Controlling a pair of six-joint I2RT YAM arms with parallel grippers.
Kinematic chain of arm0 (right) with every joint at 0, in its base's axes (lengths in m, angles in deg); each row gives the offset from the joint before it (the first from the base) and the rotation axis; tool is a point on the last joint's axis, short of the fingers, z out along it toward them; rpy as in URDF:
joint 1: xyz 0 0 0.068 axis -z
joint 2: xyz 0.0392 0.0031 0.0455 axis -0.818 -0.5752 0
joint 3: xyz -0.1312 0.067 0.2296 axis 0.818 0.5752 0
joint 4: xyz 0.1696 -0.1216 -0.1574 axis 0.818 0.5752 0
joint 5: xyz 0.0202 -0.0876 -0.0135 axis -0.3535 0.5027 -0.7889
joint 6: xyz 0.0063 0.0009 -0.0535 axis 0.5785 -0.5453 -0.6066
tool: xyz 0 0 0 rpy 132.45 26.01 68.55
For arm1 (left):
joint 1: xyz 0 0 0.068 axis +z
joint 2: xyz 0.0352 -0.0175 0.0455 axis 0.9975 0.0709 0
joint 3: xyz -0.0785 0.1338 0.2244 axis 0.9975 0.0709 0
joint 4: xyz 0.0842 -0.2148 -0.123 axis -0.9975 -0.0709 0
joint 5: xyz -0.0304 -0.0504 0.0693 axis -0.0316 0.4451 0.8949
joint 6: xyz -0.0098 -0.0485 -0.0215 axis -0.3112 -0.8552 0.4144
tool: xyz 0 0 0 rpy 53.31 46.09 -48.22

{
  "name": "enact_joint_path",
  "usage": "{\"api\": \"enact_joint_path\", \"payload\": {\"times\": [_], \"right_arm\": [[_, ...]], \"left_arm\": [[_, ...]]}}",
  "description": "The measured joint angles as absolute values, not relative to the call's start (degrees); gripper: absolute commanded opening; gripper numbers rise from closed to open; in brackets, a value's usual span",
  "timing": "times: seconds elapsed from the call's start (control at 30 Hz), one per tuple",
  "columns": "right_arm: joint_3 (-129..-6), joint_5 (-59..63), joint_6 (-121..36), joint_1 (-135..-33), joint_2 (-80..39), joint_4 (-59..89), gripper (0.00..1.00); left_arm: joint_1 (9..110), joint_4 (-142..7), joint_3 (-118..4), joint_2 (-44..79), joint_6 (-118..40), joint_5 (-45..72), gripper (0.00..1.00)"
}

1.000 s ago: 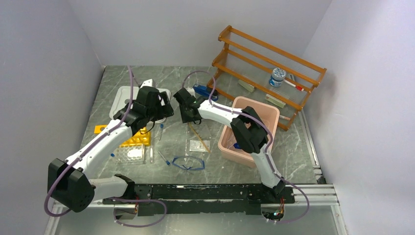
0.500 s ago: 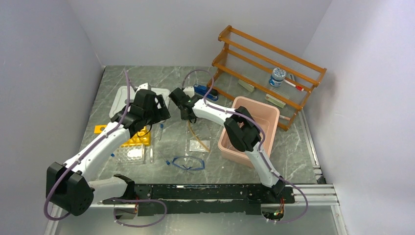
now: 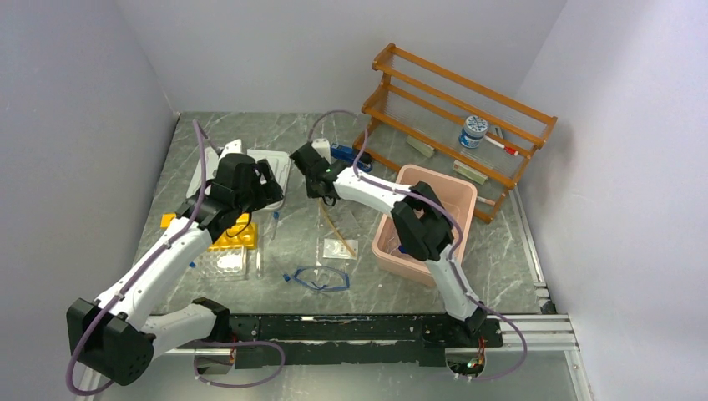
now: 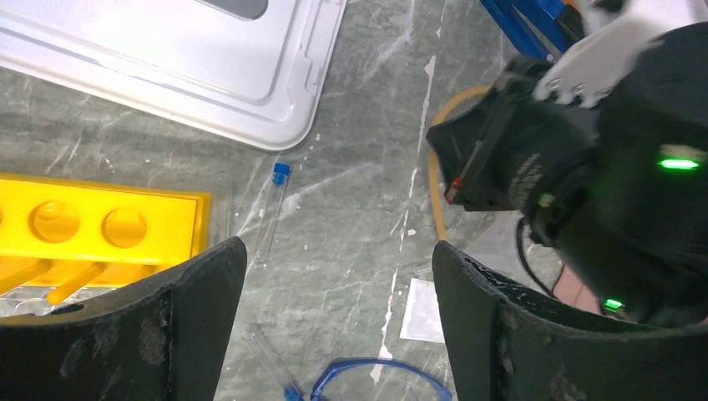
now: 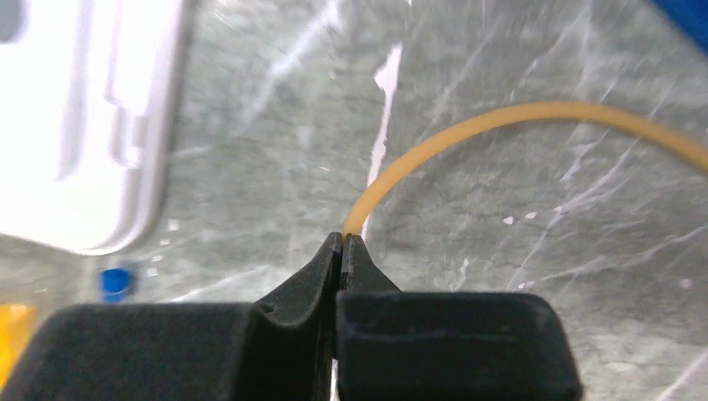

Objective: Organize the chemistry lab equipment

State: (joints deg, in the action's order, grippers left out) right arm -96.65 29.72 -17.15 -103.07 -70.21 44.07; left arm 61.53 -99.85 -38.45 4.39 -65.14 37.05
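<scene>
My right gripper (image 3: 321, 189) is shut on one end of the tan rubber tubing (image 3: 333, 225). In the right wrist view its jaws (image 5: 342, 240) meet on the tubing (image 5: 501, 117), which arcs away to the right above the table. My left gripper (image 3: 265, 190) hangs open and empty above the table (image 4: 338, 251), just left of the right gripper. Below it lie a blue-capped tube (image 4: 274, 205), the white packet (image 4: 422, 309) and the blue-framed goggles (image 4: 376, 374). The goggles (image 3: 321, 278), the packet (image 3: 338, 248) and further tubes (image 3: 279, 269) lie near the front.
A white tray (image 3: 209, 167) and a yellow tube rack (image 3: 232, 240) are on the left. A pink bin (image 3: 427, 180) stands on the right, and behind it a wooden shelf (image 3: 455, 92) with a blue-capped bottle (image 3: 473, 131). A blue stapler (image 3: 351, 156) lies behind the right gripper.
My right gripper has closed on the tubing's end. My left arm has shifted only slightly, gripper still open.
</scene>
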Motion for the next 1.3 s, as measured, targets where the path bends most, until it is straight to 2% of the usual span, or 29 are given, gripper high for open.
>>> {"api": "enact_joint_path", "payload": {"times": [0.13, 0.33, 0.6, 0.8, 1.03, 1.3], "right_arm": [[-97.2, 29.3, -19.6, -102.9, -63.8, 43.0, 0.0], [-98.5, 29.1, -22.2, -102.5, -47.2, 41.6, 0.0], [-97.1, 33.5, -26.0, -101.8, -28.8, 43.3, 0.0], [-93.6, 39.6, -27.9, -100.8, -17.9, 49.2, 0.0], [-76.5, 43.1, -25.8, -98.9, -7.9, 51.8, 0.0], [-55.3, 43.7, -17.3, -98.3, -5.6, 53.3, 0.0]], "left_arm": [[61.8, -99.8, -38.5, 4.1, -65.3, 34.4, 0.86], [61.9, -98.3, -38.5, 4.6, -64.2, 25.3, 0.91], [61.9, -93.2, -38.8, 7.5, -62.5, 14.3, 0.86], [61.9, -90.6, -39.7, 10.7, -61.4, 10.6, 0.84], [61.9, -88.1, -39.7, 13.8, -61.4, 8.4, 0.83], [61.9, -87.7, -39.7, 14.1, -61.2, 8.4, 0.81]]}}
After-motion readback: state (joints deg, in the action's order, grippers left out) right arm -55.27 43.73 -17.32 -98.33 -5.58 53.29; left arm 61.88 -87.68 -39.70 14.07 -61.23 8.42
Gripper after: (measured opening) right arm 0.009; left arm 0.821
